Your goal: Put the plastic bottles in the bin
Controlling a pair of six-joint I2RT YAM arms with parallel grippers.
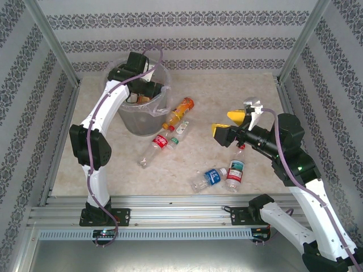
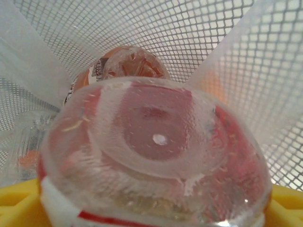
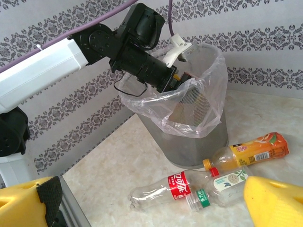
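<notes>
While the left pincer hangs inside the bin, a red-labelled bottle sits base-on between its yellow pads, filling the gap between them. Whether the pads press on it or stand clear of it I cannot tell. Just behind that bottle, higher in the left wrist view, a brown-labelled bottle lies against the mesh wall and the clear bag, so I judge at least one bottle already binned and a second at the point of delivery.

Out on the worktop, five bottles are left. An orange juice bottle, a green-capped bottle and a red-labelled cola bottle lie in a loose cluster just right of the bin at frame centre. Toward the lower right, a blue-labelled bottle and a teal-labelled bottle lie side by side.

The right pincer is spread wide and empty, hovering just above the teal-labelled bottle's red cap in the overhead frame, well apart from the bin. The job looks less than half done.
</notes>
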